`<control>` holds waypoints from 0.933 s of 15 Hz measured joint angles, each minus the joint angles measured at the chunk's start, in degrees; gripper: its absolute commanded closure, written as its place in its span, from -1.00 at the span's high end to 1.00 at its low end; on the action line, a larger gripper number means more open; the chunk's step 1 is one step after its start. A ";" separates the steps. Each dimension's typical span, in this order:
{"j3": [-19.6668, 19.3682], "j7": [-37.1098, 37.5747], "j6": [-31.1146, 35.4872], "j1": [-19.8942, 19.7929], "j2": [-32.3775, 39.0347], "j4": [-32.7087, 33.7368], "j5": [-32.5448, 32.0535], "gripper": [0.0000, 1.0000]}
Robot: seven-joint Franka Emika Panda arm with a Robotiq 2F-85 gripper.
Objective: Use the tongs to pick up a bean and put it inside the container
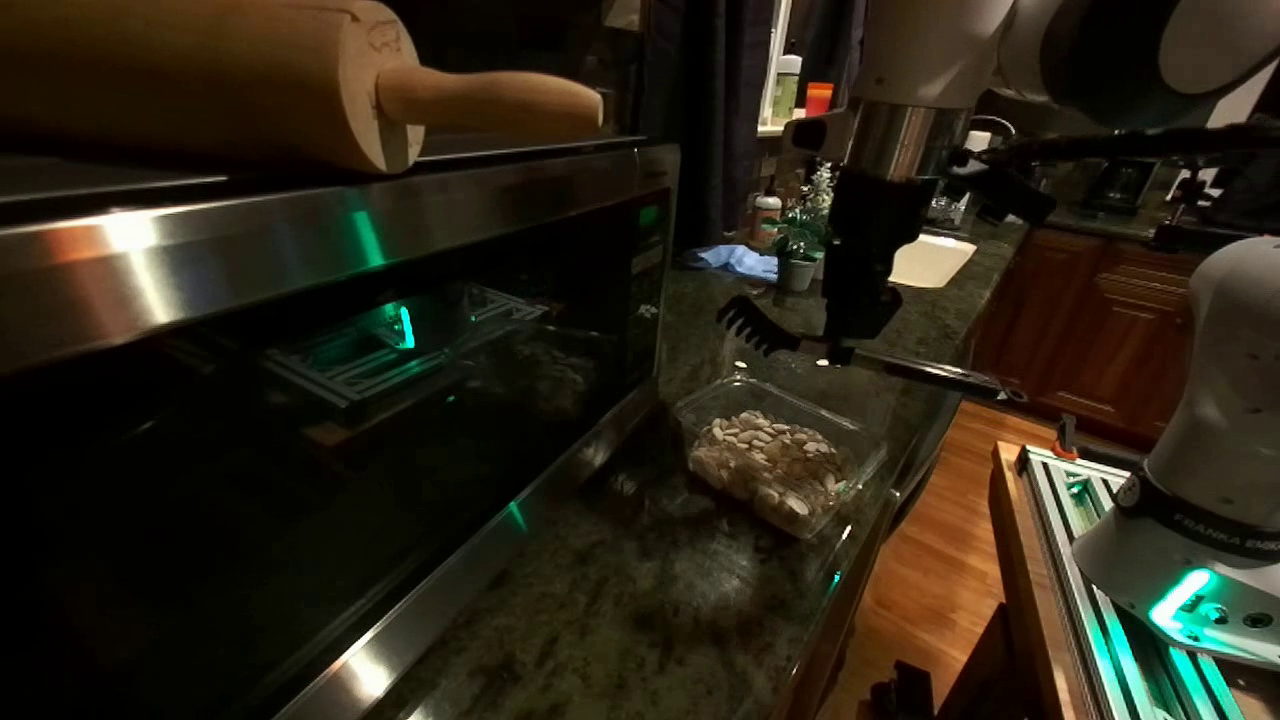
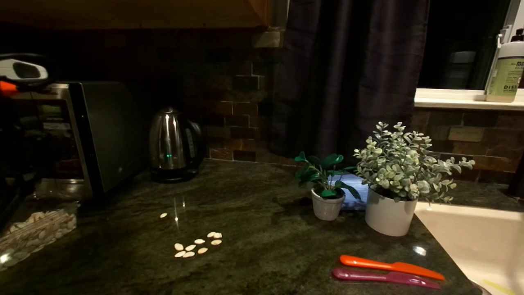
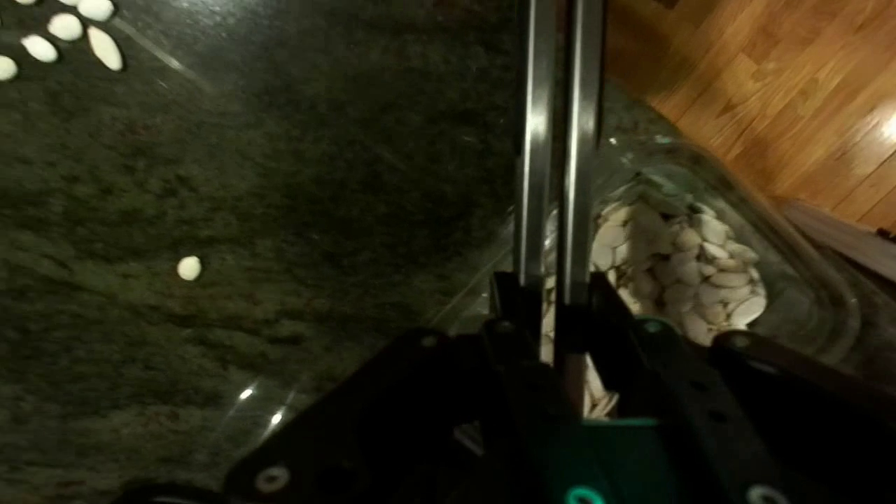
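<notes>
My gripper (image 3: 549, 290) is shut on the tongs (image 3: 537, 140), whose two silvery arms run up out of the wrist view with a narrow gap between them. In an exterior view the gripper (image 1: 840, 350) holds the tongs (image 1: 930, 372) roughly level above the counter, a dark toothed end pointing left. Beneath and beside it sits the clear plastic container (image 3: 798, 308), with many pale beans inside; an exterior view shows the container (image 1: 850, 425) too. One bean (image 3: 189, 268) lies alone on the counter. Several more form a loose group, including a bean (image 2: 188, 248). Whether the tongs grip a bean cannot be seen.
A microwave (image 1: 350, 450) with a rolling pin (image 1: 250, 80) on top borders the counter. Farther along stand a kettle (image 2: 170, 143), a small plant (image 2: 327, 205), a larger plant (image 2: 389, 213), an orange knife (image 2: 389, 266) and a purple knife (image 2: 380, 276) near the sink (image 2: 483, 229).
</notes>
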 measured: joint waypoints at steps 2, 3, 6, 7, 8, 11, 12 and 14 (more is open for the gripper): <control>-0.46 3.75 -0.76 -2.53 -0.38 0.07 -1.61 -0.87; -0.67 5.67 -1.33 -3.73 -0.47 0.11 -2.24 -0.87; -1.09 11.87 -2.97 -6.97 -0.44 0.24 -3.68 -0.87; -1.14 13.97 -3.37 -7.88 -0.39 0.25 -3.94 -0.87; -1.20 15.93 -3.54 -8.69 -0.27 0.26 -3.98 -0.87; -1.40 21.96 -3.57 -10.55 0.69 0.35 -3.95 -0.87; -1.42 24.19 -3.57 -11.10 1.17 0.45 -3.92 -0.87; -1.46 28.65 -3.57 -12.02 2.34 0.84 -3.79 -0.87</control>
